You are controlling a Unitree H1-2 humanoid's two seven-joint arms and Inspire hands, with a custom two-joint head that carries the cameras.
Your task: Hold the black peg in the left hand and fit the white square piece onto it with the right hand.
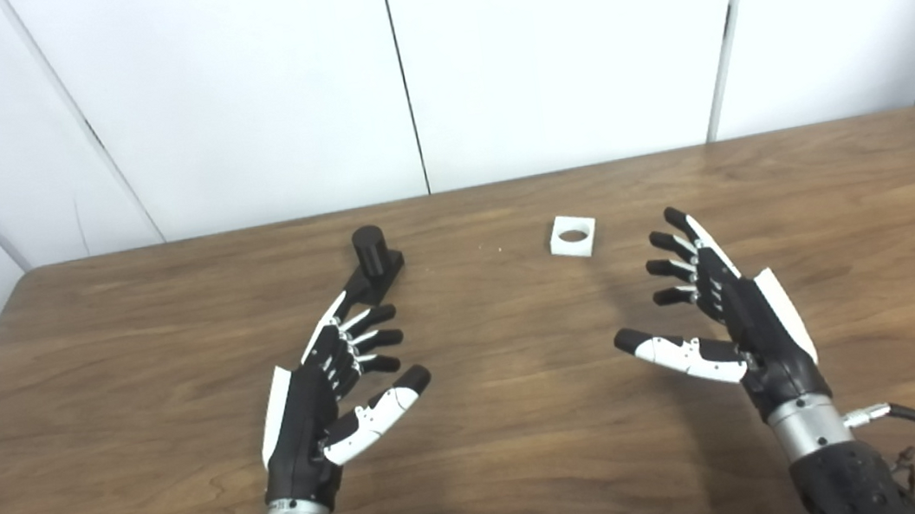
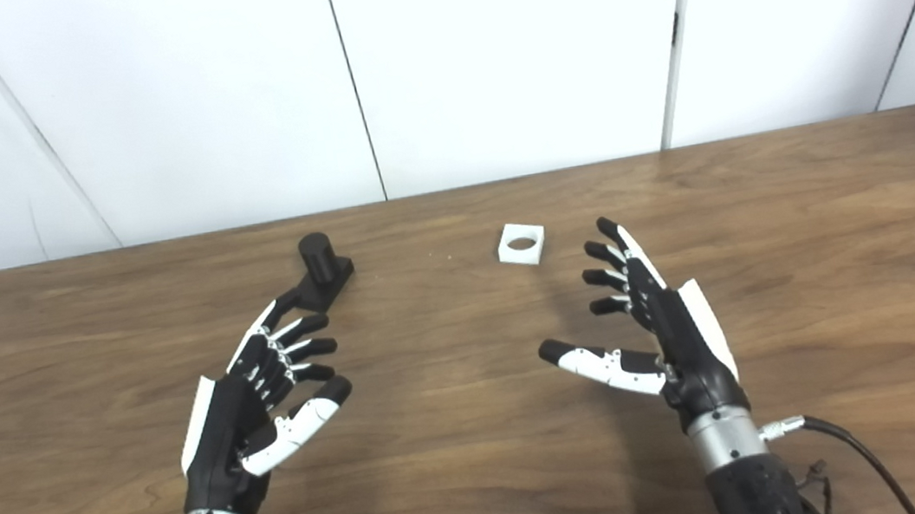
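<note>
Background only
Brown wood-grain table (image 1: 534, 457); white panelled wall (image 1: 554, 44) behind it, dark vertical seams.

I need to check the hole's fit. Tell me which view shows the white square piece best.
Left eye view: the white square piece sits right of the picture's centre, its round hole plainly open. The right eye view shows it much the same, just further left.

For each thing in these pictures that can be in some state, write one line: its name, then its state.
black peg: upright on its base on the table, not held
white square piece: flat on the table, hole facing up, not held
left hand: open, holding nothing
right hand: open, holding nothing
</note>
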